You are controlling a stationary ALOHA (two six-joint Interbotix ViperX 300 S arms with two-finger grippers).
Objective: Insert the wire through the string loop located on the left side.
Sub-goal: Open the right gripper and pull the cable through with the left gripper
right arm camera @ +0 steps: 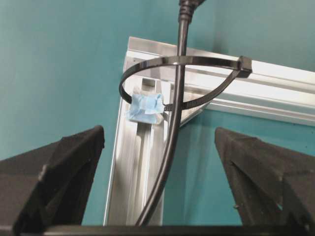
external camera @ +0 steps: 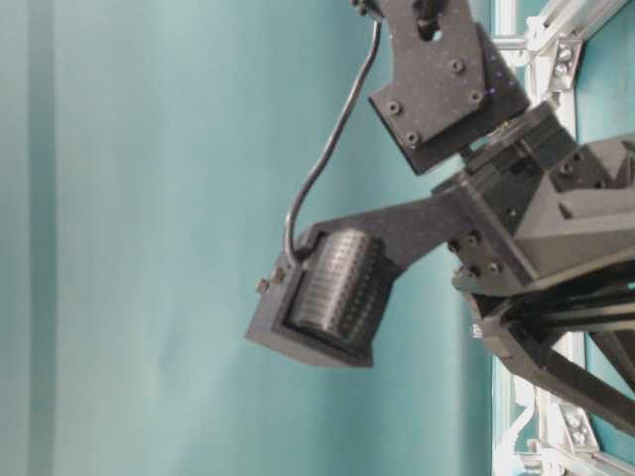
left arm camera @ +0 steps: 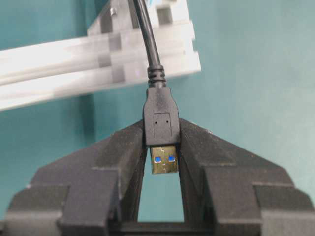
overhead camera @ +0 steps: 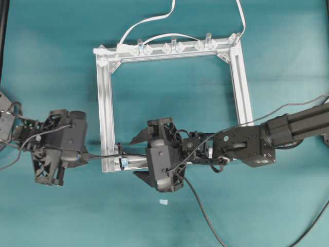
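My left gripper [overhead camera: 84, 156] sits just left of the frame's near-left corner, shut on the black plug [left arm camera: 161, 120] of the wire; the gold metal tip [left arm camera: 164, 162] shows between its fingers. The wire [overhead camera: 105, 156] runs right from there, through the string loop [right arm camera: 147, 66], to under my right gripper [overhead camera: 136, 157]. The loop is a thin dark band with a pale-blue bit [right arm camera: 145, 108] at its base, fixed to the corner. In the right wrist view the wire [right arm camera: 173, 129] crosses inside the loop. My right gripper [right arm camera: 158, 147] is open wide, its fingers apart from the wire.
The square aluminium frame [overhead camera: 105, 103] lies flat on the teal table. Clear clips [overhead camera: 175, 47] line its far bar, and a white cable [overhead camera: 149, 21] runs along there. A small pale scrap [overhead camera: 163, 202] lies near the front. The right arm [overhead camera: 288, 128] reaches in from the right.
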